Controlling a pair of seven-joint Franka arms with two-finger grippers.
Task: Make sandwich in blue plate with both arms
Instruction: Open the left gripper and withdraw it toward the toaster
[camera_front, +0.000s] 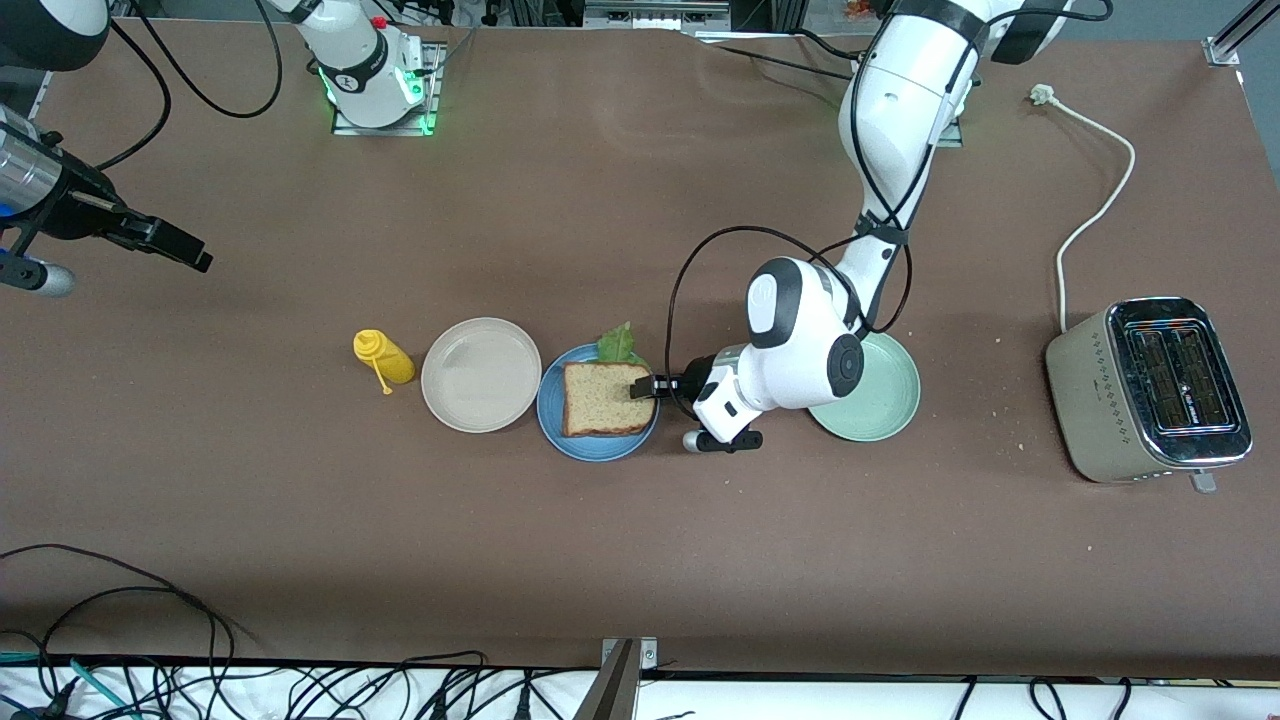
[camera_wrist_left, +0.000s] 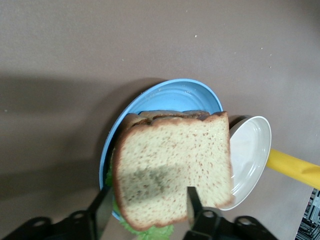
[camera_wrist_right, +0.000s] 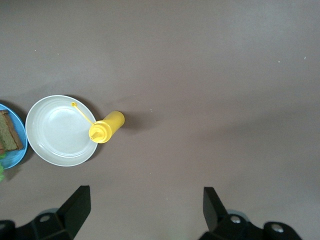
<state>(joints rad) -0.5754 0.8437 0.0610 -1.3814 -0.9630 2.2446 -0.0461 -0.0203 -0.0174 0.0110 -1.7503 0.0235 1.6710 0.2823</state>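
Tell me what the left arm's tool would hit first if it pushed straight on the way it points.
The left tool is already at the sandwich on the blue plate; pushing on, it would likely shove the top slice, then possibly meet the beige plate.

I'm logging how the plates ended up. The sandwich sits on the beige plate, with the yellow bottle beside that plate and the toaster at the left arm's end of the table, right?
Not quite: the sandwich sits on the blue plate, as the front view shows. The beige plate beside it holds nothing. The yellow bottle and toaster are as you say.
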